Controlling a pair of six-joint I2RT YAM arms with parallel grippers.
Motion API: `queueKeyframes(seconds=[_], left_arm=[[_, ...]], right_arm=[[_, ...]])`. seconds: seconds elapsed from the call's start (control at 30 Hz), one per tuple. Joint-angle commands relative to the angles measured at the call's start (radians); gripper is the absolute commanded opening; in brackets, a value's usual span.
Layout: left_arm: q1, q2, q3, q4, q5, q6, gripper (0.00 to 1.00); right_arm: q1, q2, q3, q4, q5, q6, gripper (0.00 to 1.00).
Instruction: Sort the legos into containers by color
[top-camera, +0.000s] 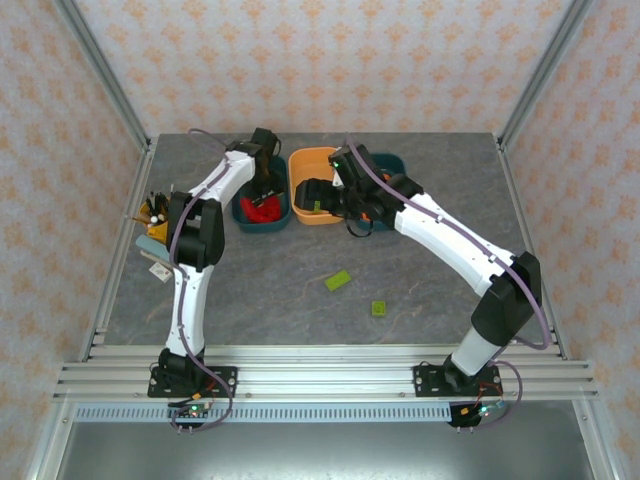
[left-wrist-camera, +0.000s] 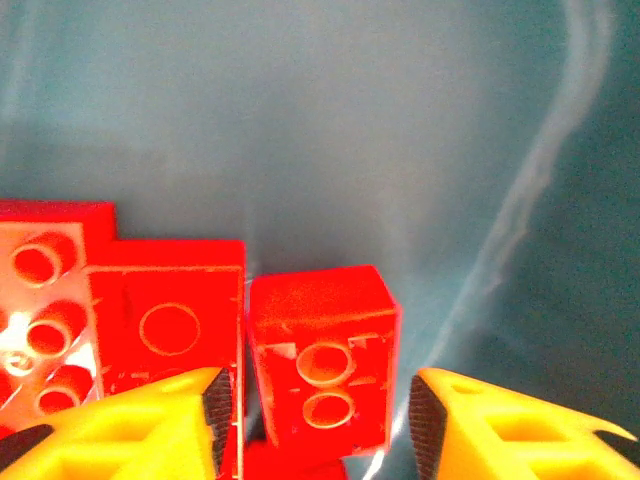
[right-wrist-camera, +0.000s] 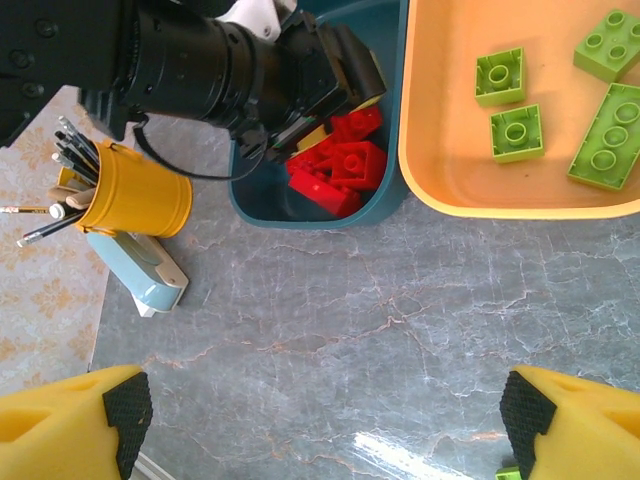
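My left gripper (left-wrist-camera: 320, 410) is down inside the left teal container (top-camera: 241, 221), open, with a red lego (left-wrist-camera: 320, 350) lying between its fingers and a small gap on each side. More red legos (left-wrist-camera: 170, 320) lie beside it on the container's floor (left-wrist-camera: 350, 130). The red pile (right-wrist-camera: 335, 160) also shows under the left arm (right-wrist-camera: 220, 70). My right gripper (right-wrist-camera: 325, 420) hangs open and empty above bare table, near the orange container (right-wrist-camera: 500, 205), which holds several lime green legos (right-wrist-camera: 517, 130). Two green legos (top-camera: 338, 281) (top-camera: 379, 309) lie on the table in front.
A second teal container (top-camera: 392, 160) sits right of the orange one (top-camera: 300, 160), mostly under the right arm. A yellow cup of pens (right-wrist-camera: 130, 190) and a pale blue object (right-wrist-camera: 140, 275) stand at the table's left edge. Frame posts border the table.
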Motion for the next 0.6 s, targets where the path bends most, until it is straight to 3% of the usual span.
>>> queueKeyframes(seconds=[0.0,0.17,0.33,0.57], left_arm=[[0.008,-0.098,-0.018,-0.060,-0.113,-0.004,0.59],[-0.006,-0.198,-0.038,-0.051,-0.134,-0.003,0.71],[-0.050,-0.339,-0.101,-0.050,-0.146,-0.005,0.74],[-0.180,-0.629,-0.356,0.020,-0.096,0.078,0.79]], right_arm=[[-0.005,-0.006,0.028,-0.020,0.024,-0.008,0.92],[-0.005,-0.047,-0.009,-0.054,0.095,-0.022,0.91],[-0.005,-0.095,-0.066,-0.166,0.197,-0.015,0.88],[0.001,-0.129,-0.195,-0.357,0.259,0.186,0.79]])
